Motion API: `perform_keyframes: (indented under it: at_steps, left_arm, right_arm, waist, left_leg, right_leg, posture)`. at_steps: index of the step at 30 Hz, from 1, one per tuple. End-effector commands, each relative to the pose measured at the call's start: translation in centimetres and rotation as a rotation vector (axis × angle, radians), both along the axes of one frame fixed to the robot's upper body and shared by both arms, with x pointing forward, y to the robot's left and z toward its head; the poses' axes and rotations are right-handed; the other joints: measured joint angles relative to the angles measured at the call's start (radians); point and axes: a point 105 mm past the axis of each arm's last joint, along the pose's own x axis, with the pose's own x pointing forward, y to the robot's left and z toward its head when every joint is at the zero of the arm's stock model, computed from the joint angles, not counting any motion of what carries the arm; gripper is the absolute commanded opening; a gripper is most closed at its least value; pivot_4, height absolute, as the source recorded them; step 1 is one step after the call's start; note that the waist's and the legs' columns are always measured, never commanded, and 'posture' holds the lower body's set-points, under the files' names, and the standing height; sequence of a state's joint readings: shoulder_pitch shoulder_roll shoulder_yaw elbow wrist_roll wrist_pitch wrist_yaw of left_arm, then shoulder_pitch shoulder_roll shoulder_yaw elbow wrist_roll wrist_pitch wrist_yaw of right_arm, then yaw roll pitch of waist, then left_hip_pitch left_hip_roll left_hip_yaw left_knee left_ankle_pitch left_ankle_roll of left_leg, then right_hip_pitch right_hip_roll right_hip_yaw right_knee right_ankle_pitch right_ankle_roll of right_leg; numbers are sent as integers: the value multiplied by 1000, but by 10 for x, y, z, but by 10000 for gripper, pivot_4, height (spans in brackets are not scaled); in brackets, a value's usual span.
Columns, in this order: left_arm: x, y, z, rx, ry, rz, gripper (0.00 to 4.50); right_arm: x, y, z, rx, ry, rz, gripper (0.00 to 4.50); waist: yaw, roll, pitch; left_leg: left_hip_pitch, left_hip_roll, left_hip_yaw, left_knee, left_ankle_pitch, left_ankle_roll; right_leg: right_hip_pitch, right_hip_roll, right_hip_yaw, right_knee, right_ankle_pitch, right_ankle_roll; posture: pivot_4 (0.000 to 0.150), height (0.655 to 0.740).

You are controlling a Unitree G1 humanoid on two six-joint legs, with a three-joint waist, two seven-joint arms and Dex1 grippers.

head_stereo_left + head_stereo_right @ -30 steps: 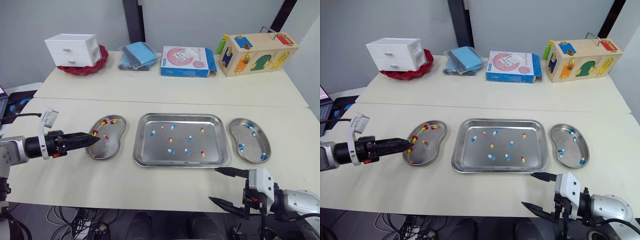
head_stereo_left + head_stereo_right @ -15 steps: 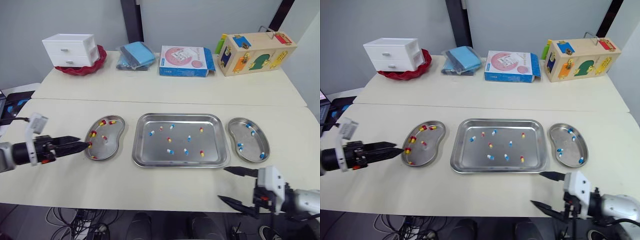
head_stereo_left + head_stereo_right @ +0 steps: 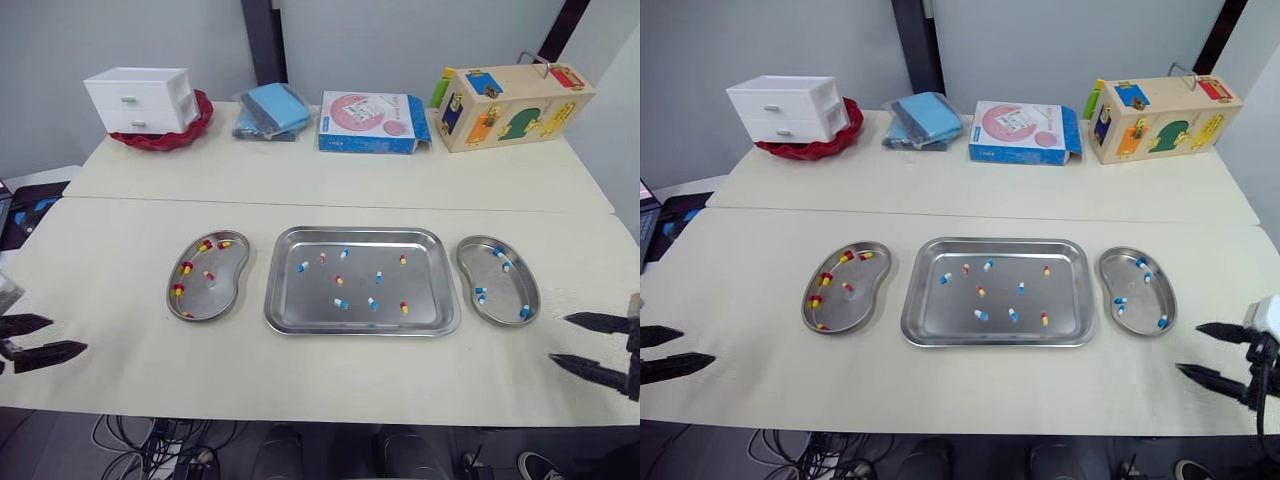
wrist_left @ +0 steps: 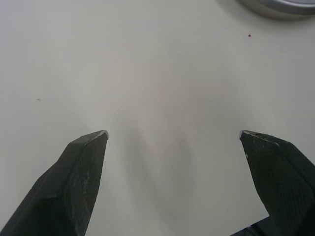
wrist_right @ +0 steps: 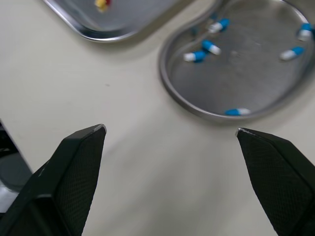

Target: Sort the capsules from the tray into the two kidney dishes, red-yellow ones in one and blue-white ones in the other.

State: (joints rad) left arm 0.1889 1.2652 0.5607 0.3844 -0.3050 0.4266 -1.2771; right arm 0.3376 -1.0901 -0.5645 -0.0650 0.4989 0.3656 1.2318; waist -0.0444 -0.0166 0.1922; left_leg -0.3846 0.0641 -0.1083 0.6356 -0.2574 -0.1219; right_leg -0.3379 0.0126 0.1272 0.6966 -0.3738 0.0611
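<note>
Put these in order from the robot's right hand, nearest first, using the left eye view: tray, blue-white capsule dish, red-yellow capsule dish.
From the right hand:
1. Blue-white capsule dish, on the right, closest to it.
2. Tray, in the middle.
3. Red-yellow capsule dish, far left.

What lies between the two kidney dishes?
The tray, holding loose capsules, sits between the left dish and the right dish; the left eye view shows it.
</note>
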Motion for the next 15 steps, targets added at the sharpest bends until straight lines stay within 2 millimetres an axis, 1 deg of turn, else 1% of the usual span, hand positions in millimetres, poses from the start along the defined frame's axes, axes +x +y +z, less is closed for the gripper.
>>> perform_keyframes:
  at_steps: [1,5,10,12,13,15]
  left_arm:
    - [-1,1,13,35,-46,-15,44543]
    - [-6,-2,8,28,-42,-18,44543]
    - [-8,-11,6,4,-63,-50,44543]
    - [-1,-20,9,13,-139,-102,44543]
    - [2,-29,10,-1,-179,-146,44543]
    - [0,-54,6,-47,-200,-250,44543]
  right_arm:
    - [4,-8,4,-30,-17,20,45000]
    - [6,-14,3,-50,-14,30,45000]
    - [8,-18,5,-60,-20,38,45000]
    - [8,-20,4,-63,-17,37,45000]
    - [8,-21,3,-68,-15,37,45000]
    - [9,-24,4,-111,-19,45,45000]
  waist:
    - [-2,0,0]
    - [-7,1,1]
    - [-13,1,1]
    - [-13,1,1]
    - [-12,1,1]
    - [-12,1,1]
  left_leg:
    - [0,0,0,-1,0,0]
    - [0,0,0,-5,0,0]
    - [0,0,1,-5,0,0]
    - [0,0,1,-5,0,0]
    - [0,0,1,-5,0,0]
    - [0,0,1,-5,0,0]
  right_leg:
    - [0,0,0,0,0,0]
    - [-1,0,0,-1,-1,-1]
    - [-2,0,0,-1,-1,-1]
    - [-2,0,0,-1,-1,-1]
    - [-1,0,0,-1,-1,-1]
    - [-1,0,0,-1,-1,-1]
  posture:
    - [1500,7400]
    - [1500,7400]
    - [1500,7400]
    - [1500,7400]
    - [1500,7400]
    - [1500,7400]
